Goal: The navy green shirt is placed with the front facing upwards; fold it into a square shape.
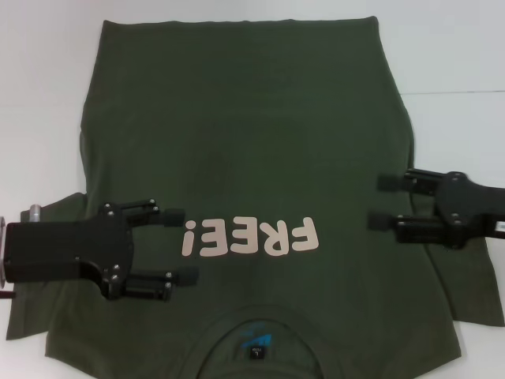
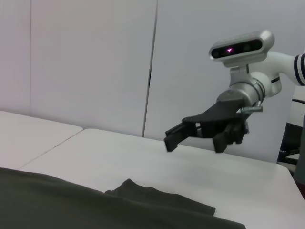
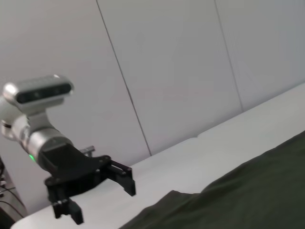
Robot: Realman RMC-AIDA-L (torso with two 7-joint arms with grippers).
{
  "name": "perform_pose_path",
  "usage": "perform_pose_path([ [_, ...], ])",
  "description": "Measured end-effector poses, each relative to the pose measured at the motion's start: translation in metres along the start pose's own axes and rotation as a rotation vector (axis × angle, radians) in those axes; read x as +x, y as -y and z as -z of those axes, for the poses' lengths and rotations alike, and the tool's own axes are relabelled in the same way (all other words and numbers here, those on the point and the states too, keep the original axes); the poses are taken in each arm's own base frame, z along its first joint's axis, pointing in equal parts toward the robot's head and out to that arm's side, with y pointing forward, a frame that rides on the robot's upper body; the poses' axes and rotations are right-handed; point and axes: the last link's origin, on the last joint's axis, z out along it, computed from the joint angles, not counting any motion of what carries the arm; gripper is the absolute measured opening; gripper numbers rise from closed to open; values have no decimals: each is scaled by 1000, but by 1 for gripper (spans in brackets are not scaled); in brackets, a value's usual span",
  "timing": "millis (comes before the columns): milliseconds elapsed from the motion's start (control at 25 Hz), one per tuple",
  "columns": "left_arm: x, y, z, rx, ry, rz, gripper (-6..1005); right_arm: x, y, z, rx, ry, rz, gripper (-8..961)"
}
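Note:
The navy green shirt (image 1: 252,142) lies flat on the white table (image 1: 47,79), front up. Its collar and blue label (image 1: 256,347) are at the near edge, and the pink "FREE!" lettering (image 1: 251,237) is on the chest. My left gripper (image 1: 177,245) is open and empty above the shirt's left side, beside the lettering. My right gripper (image 1: 381,201) is open and empty above the shirt's right side. The left wrist view shows the right gripper (image 2: 194,143) above the table and shirt (image 2: 71,205). The right wrist view shows the left gripper (image 3: 102,202) and the shirt (image 3: 238,191).
The shirt's sleeves spread out at left (image 1: 47,229) and right (image 1: 473,300) under the arms. A seam (image 1: 458,93) runs across the white tabletop. Pale wall panels (image 2: 95,57) stand behind the table.

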Motion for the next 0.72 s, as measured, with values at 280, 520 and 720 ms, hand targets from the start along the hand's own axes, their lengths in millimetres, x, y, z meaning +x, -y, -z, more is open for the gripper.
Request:
perform_pose_path([
  [280,1,3,-5,1,-4,5,886,-20,8,44,133,-4,-201,870],
  [520,0,4,-10,3,-5,10,886,-24,12,76,270,-96,-374,866],
  [720,1,5,-12,2,-5,7,886,-21,10,94,316,-140,-530,852],
])
